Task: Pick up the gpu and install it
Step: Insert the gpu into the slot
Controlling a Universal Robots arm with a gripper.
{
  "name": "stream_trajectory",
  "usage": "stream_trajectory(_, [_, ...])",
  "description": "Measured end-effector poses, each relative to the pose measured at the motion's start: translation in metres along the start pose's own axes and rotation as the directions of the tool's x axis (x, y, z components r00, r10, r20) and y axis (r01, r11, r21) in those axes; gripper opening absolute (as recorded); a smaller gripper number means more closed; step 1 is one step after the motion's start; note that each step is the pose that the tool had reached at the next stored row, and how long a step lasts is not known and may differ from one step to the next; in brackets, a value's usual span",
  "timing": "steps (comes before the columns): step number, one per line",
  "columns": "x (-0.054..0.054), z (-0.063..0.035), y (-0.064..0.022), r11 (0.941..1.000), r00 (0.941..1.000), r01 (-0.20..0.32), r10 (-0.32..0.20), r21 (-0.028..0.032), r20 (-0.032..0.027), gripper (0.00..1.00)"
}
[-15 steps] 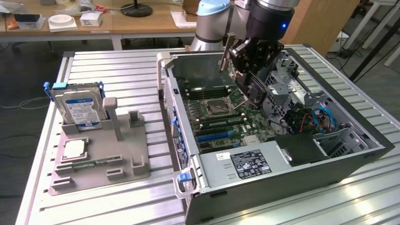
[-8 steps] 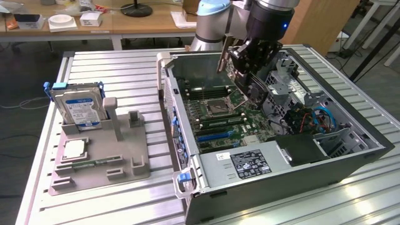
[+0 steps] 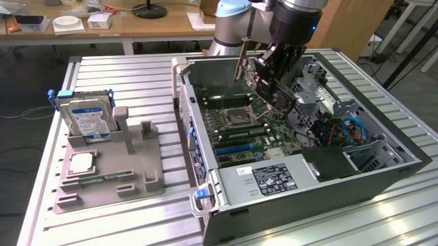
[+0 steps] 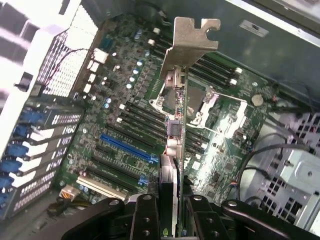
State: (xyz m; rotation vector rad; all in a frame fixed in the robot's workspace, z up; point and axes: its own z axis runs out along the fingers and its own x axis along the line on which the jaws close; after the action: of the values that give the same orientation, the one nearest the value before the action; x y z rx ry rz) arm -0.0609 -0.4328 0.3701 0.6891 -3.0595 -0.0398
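No brand name legible in either view. Blue label on the silver hard drive [image 3: 87, 119], upright in the grey moulded parts tray [image 3: 140, 171]; print too small to read. Black label with white print, plus a white sticker just beside it, on the silver power-supply box [image 3: 236, 190] at the near end of the open black computer case [image 3: 411, 163]; neither readable.

Grips the gpu [image 3: 251, 70], a thin flat expansion card with brownish circuit board and silver metal end bracket, in the black two-finger gripper [image 3: 271, 83]. Clenched on the card, one finger on each face. Held in the air inside the case, above the green motherboard [image 3: 236, 134] near the square processor socket [image 3: 241, 118], tilted, clear of the board and seated in no slot. Projects away from the fingertips, bracket at the far end.

In the wrist view: gpu [image 4: 176, 127] seen edge-on, rising from the gripper [image 4: 172, 222] to the notched bracket tab. Beneath it the motherboard [image 4: 115, 110], a long blue expansion slot [image 4: 125, 145], a round silver coin cell [image 4: 257, 99] and a row of blue plastic latches [image 4: 20, 122] along the case wall.

In the exterior view: the tray beside the case on the silver slatted metal table [image 3: 123, 77], carrying also a square silver processor [image 3: 81, 163] and a narrow green memory stick [image 3: 106, 178].
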Motion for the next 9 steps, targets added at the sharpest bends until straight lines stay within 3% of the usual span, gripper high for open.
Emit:
stream_trajectory(5, [0.0, 0.0006, 0.0, 0.9959, 0.9959, 0.091, -0.091, -0.0002, -0.0024, 0.27])
stream_trajectory(9, [0.0, 0.0012, 0.0, 0.9868, 0.9868, 0.162, -0.162, -0.0004, -0.0042, 0.27])
